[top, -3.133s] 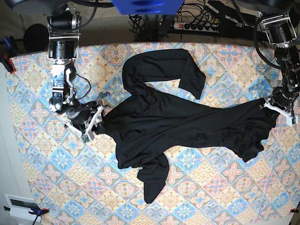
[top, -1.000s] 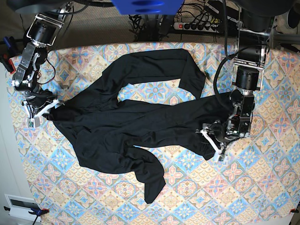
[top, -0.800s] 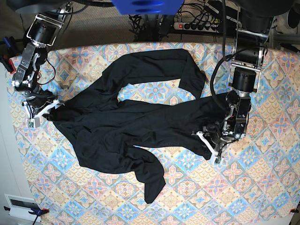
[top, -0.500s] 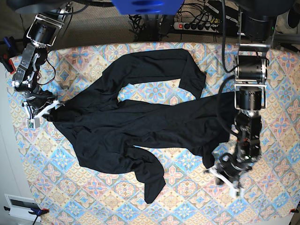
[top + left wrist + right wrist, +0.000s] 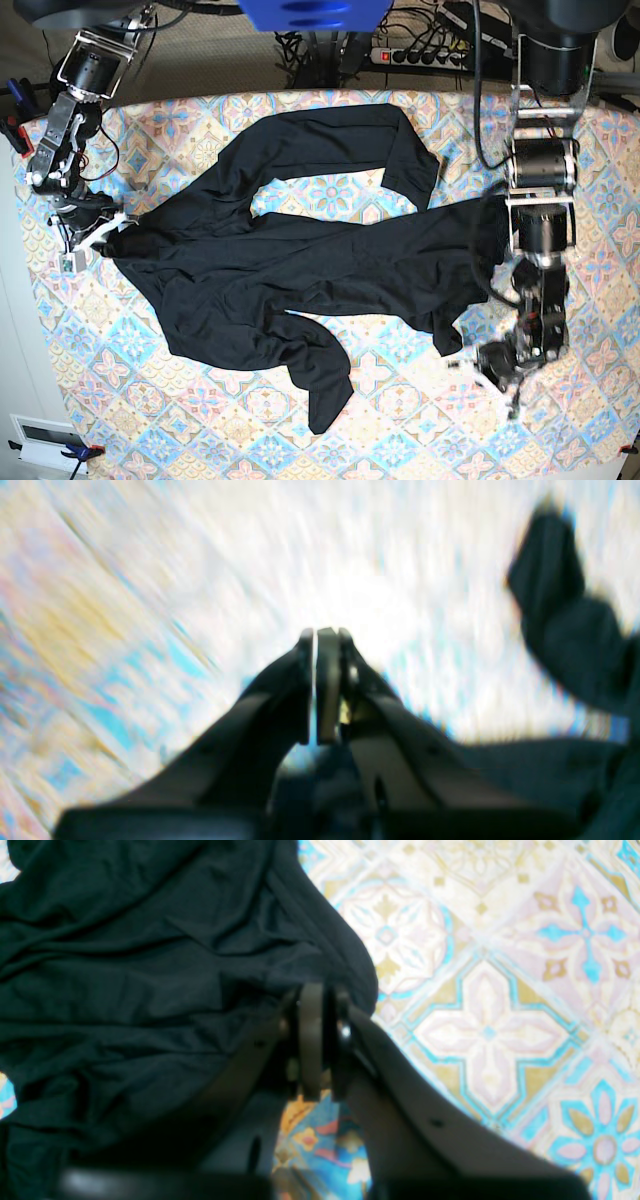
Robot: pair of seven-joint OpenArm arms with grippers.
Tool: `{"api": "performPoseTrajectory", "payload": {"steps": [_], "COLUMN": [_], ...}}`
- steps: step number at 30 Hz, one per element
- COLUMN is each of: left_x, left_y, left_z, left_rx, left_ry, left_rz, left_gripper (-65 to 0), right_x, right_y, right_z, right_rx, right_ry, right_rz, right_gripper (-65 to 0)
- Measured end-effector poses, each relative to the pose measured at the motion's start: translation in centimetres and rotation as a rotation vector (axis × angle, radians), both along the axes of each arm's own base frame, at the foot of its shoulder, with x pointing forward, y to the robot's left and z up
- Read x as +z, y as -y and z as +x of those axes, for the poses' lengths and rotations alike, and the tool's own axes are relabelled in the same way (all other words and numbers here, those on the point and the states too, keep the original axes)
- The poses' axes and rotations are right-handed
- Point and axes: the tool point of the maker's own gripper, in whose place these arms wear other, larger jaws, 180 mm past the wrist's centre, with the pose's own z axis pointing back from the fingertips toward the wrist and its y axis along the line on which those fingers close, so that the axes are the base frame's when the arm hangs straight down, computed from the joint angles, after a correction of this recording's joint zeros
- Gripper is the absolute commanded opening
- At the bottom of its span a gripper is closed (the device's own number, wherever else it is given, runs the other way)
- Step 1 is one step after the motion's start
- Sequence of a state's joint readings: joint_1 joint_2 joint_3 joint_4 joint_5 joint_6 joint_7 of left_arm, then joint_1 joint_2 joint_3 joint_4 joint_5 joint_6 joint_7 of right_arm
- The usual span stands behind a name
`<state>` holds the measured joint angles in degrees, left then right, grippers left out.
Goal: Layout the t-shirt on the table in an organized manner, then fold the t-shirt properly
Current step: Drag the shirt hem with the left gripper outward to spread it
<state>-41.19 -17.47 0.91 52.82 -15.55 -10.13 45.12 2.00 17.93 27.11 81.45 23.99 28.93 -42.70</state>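
The black t-shirt (image 5: 300, 260) lies crumpled and stretched across the table (image 5: 200, 400), with one sleeve looping toward the back and another pointing to the front. My right gripper (image 5: 110, 228) is shut on the t-shirt's edge at the base view's left; the right wrist view shows its jaws (image 5: 320, 1000) pinching a fold of the t-shirt (image 5: 150, 965). My left gripper (image 5: 485, 372) hovers over bare table just past the t-shirt's right end. It is shut and holds nothing. In the blurred left wrist view the closed left gripper (image 5: 320, 637) is over the tiles, with the t-shirt (image 5: 565, 640) off to the right.
A power strip (image 5: 420, 55) and cables lie behind the table's back edge. A white device (image 5: 45, 440) sits on the floor at the front left corner. A blue part (image 5: 310, 12) hangs over the back middle.
My left gripper has let go of the t-shirt's right end, shut, and swung toward the table's front. The right gripper has pulled the t-shirt's left end farther left.
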Motion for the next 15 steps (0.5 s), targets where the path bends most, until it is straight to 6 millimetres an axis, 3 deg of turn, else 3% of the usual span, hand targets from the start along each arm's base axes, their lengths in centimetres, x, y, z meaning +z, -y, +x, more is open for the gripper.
{"api": "performPoseTrajectory", "payload": {"steps": [2,6,8,11,15], "left_x": [-1.0,-1.2,-2.2,-5.2,-6.7], "left_y": [0.6,-0.5,-0.8,0.4,2.9], "left_z": [-2.0,-5.6,-7.5,-10.0,-10.9], "left_rx": [-0.023,-0.058,-0.063,-0.150,-0.256], "left_ry": [-0.022,-0.012,-0.039,-0.135,-0.131], "left_rz": [0.006,0.077,0.077,0.093,0.095], "left_gripper": [-55.7,-44.5,-39.8,-35.1,-33.2], "right_x": [0.0,0.1,0.1,0.1,0.1], "right_y": [0.0,0.0,-0.1,0.0,0.0], "right_z": [0.0,0.2,0.2,0.2,0.2], "right_rx": [-0.002,-0.002,0.002,-0.001,0.001], "right_ry": [0.001,0.002,0.005,0.003,0.004], "right_rz": [0.000,-0.002,0.001,0.000,0.001], "right_gripper": [-65.0,-65.0,-65.0,-65.0,-65.0]}}
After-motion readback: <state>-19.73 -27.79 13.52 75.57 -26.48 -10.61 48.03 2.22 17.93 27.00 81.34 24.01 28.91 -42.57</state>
